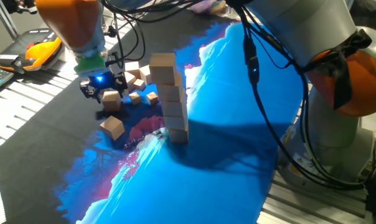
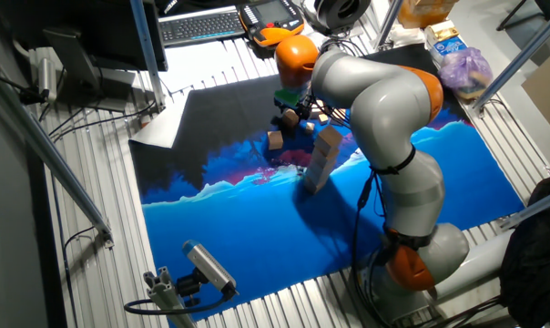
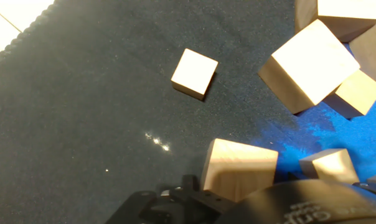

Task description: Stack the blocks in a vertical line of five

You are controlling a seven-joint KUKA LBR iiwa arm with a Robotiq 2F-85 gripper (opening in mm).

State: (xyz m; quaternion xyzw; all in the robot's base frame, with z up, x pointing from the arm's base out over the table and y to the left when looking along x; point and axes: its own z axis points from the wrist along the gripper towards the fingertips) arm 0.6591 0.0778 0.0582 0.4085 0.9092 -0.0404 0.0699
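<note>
From one fixed view I see the gripper (image 1: 103,89) low over the dark part of the mat (image 1: 213,155), with a wooden cube (image 1: 111,98) right at its fingertips. In the hand view that cube (image 3: 239,169) sits up against the black gripper body at the bottom edge, but I cannot tell whether the fingers are clamped on it or merely beside it.

The stack of blocks (image 1: 170,98) stands upright on the blue area of the mat, just right of the gripper; I count about five cubes, the topmost slightly offset. In the other fixed view the stack (image 2: 320,160) is beside the arm (image 2: 384,100).

A lone block (image 1: 112,127) lies in front of the gripper, apart from the rest. A loose cluster of cubes (image 1: 138,79) sits between gripper and stack. In the hand view I see one small cube (image 3: 195,73) alone on the dark fabric and a larger tilted cube (image 3: 309,65) to its right, touching others.
</note>
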